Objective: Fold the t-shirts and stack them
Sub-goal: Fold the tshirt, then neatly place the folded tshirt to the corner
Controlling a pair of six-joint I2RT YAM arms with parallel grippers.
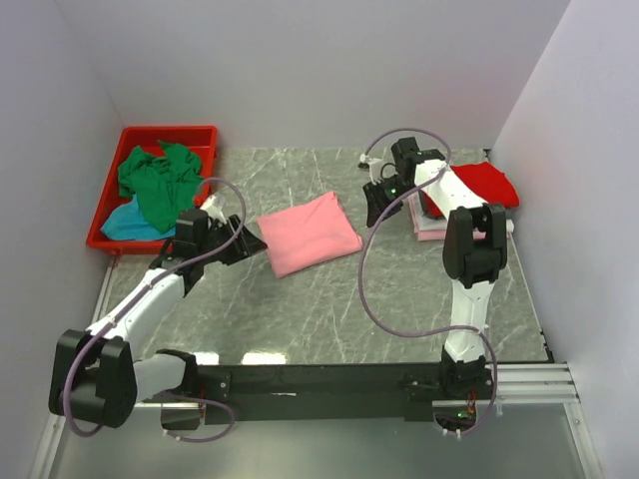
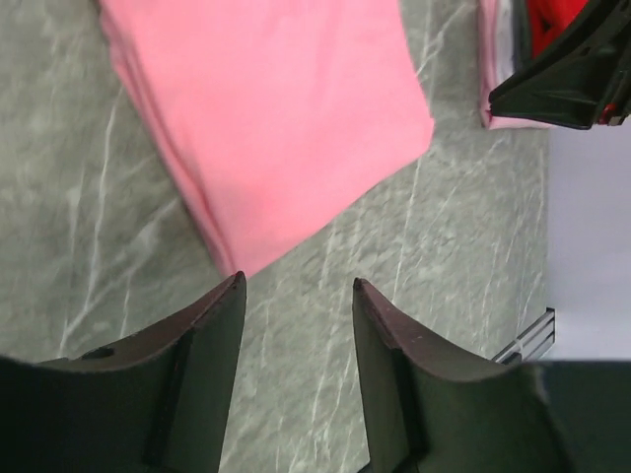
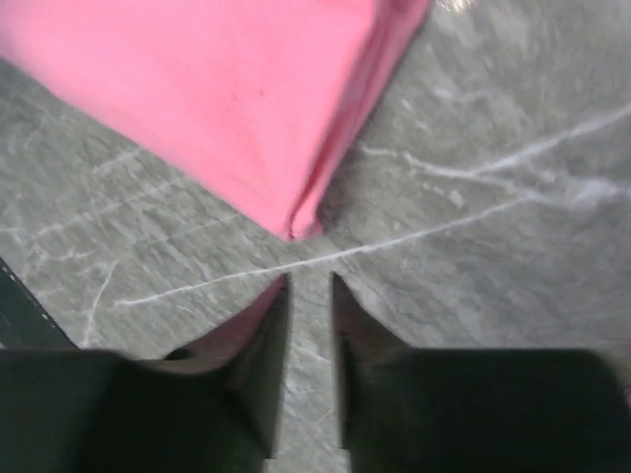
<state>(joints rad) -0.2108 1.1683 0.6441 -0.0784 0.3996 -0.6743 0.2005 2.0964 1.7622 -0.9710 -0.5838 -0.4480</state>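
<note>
Closest, at the bottom of the top view: two arm bases, side by side on the near edge of the counter (image 1: 300, 309).

Next, on the left: left hand (image 2: 298, 281), low over the grey counter. Fingers (image 2: 212, 335) wide apart, let go, nothing in between but bare counter. Tips pointing at the near corner of the pink shirt (image 1: 310, 233), just short of it, not touching.

In the middle of the counter: that pink shirt, folded into a flat block, turned a bit, layers showing along one edge.

On the shirt's other side, a bit further back: right hand (image 3: 309, 279), also low over the counter. Fingers close together, only a thin strip of counter showing in the gap, no cloth gripped. A little pink beside one finger; hard to tell if cloth or shine. Shirt corner just ahead of the tips, apart from them.

Behind the right hand, by the right wall: a small stack. Pale pink shirt (image 1: 431, 234) at the bottom, red shirt (image 1: 494, 183) on top.

Far left corner: red bin (image 1: 170, 132). Inside, a green shirt (image 1: 155, 180) in a messy heap and a teal shirt (image 1: 125, 225) under it at the near end, both not folded.
</note>
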